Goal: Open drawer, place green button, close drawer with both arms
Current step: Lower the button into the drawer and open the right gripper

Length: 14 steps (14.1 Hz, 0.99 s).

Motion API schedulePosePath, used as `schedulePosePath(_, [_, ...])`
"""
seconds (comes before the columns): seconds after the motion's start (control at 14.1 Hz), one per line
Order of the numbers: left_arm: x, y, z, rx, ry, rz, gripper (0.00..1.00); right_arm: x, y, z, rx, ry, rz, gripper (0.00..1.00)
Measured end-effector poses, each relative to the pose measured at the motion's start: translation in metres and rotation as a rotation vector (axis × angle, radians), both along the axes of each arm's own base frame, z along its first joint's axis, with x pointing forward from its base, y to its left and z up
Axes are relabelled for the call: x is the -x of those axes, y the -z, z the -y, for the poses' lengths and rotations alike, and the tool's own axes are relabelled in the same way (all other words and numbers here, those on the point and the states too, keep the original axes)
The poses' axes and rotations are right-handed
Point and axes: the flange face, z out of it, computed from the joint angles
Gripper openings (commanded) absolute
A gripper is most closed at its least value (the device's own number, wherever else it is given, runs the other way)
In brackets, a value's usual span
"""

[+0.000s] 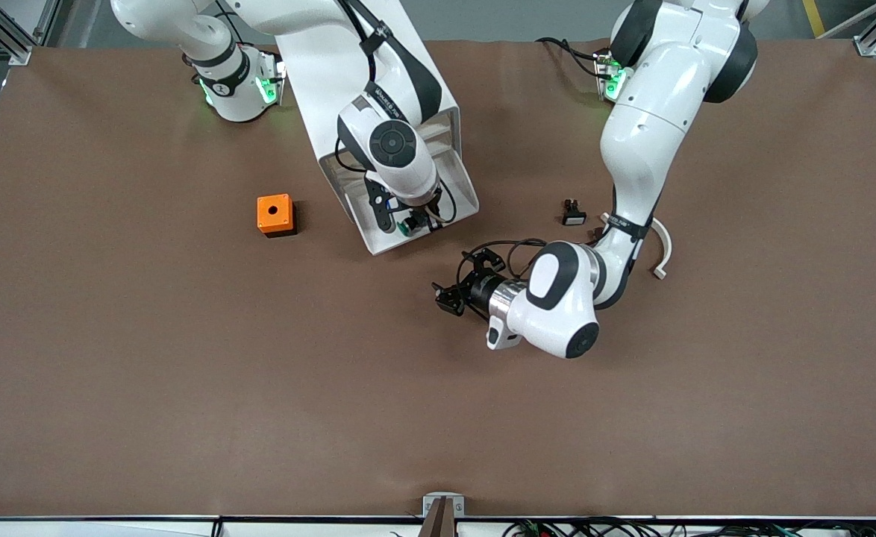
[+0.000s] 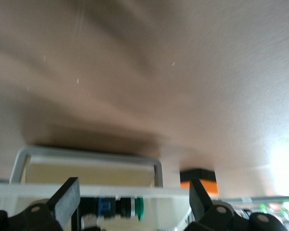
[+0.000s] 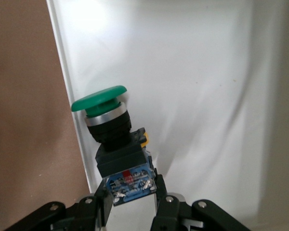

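Observation:
The white cabinet stands mid-table with one drawer pulled out toward the front camera. My right gripper is shut on the blue base of the green-capped button and holds it over the drawer's front end. In the right wrist view the button lies on its side above the white drawer floor, with the gripper clamped on its base. My left gripper is open and empty, low over the table in front of the drawer. In its wrist view the gripper faces the drawer rim and the button.
An orange cube with a round hole sits beside the cabinet toward the right arm's end; it also shows in the left wrist view. A black switch with a white cap and a curved white piece lie near the left arm.

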Motion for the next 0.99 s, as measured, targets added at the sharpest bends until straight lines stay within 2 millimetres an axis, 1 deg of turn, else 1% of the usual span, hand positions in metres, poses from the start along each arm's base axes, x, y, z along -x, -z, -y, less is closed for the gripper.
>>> schedulePosePath(0.14, [-0.001, -0.01, 0.006, -0.032, 0.049, 0.096, 1.0, 0.003, 0.002, -0.002, 0.005, 0.007, -0.004, 0.0])
schedulePosePath(0.36, [-0.006, -0.031, 0.013, -0.074, 0.112, 0.254, 1.0, 0.005, 0.003, -0.004, 0.008, 0.016, -0.006, 0.0])
schedulePosePath(0.43, [-0.008, -0.038, 0.014, -0.086, 0.132, 0.3, 1.0, 0.006, 0.003, -0.005, 0.009, 0.017, -0.007, 0.03])
schedulePosePath(0.5, [-0.01, -0.044, 0.015, -0.1, 0.153, 0.346, 1.0, 0.007, 0.003, -0.006, 0.01, 0.018, -0.008, 0.7])
schedulePosePath(0.57, [-0.011, -0.048, 0.015, -0.119, 0.171, 0.385, 1.0, 0.007, 0.003, -0.006, 0.011, 0.02, -0.009, 1.0])
schedulePosePath(0.78, [-0.014, -0.058, 0.019, -0.171, 0.225, 0.487, 1.0, 0.014, 0.0, -0.014, 0.007, 0.008, -0.006, 1.0])
schedulePosePath(0.92, [-0.015, -0.064, 0.022, -0.196, 0.252, 0.537, 1.0, 0.016, -0.009, -0.024, -0.008, -0.003, 0.005, 1.0])
schedulePosePath(0.99, [-0.014, -0.066, 0.024, -0.205, 0.265, 0.558, 1.0, 0.013, -0.017, -0.027, -0.015, -0.004, 0.009, 1.0])
